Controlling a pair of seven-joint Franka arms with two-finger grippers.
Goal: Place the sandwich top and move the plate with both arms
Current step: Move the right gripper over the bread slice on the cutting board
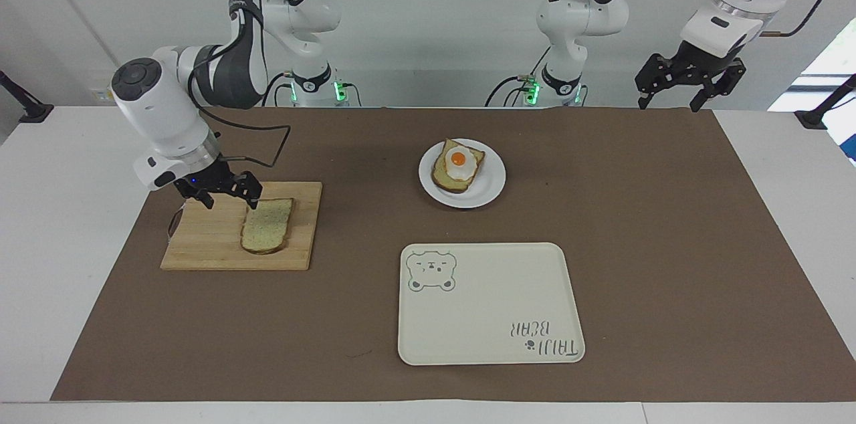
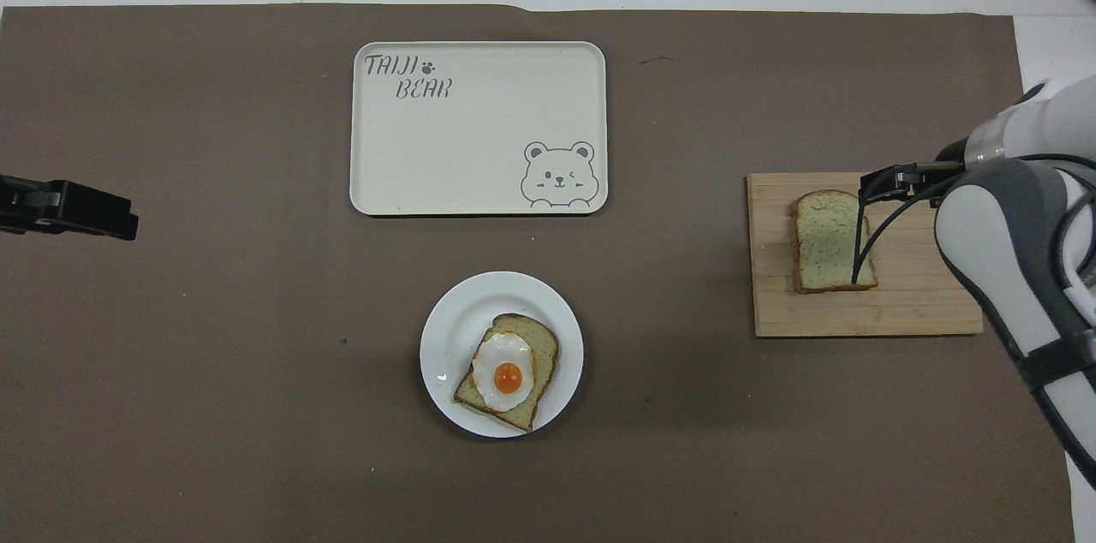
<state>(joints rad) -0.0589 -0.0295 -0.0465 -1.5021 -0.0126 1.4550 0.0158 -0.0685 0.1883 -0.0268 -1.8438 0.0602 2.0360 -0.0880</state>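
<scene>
My right gripper (image 1: 227,195) spread over the cutting board (image 1: 207,243), at two o'clock of the sandwich top (image 1: 267,229), left gripper (image 1: 689,86) spread, waiting, plate (image 1: 491,186) untouched

The right tool (image 1: 231,198) hangs with fingers spread over the cutting board (image 1: 200,243), just beside the sandwich top (image 1: 267,230) lying on it. The left tool (image 1: 689,86) waits, spread, well apart from the board.

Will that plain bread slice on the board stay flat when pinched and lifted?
Probably not fully: the sandwich top is thin and lies flat on the cutting board, so it may sag. Likely light; its speckled crumb could dent or tear under tight fingers.
</scene>
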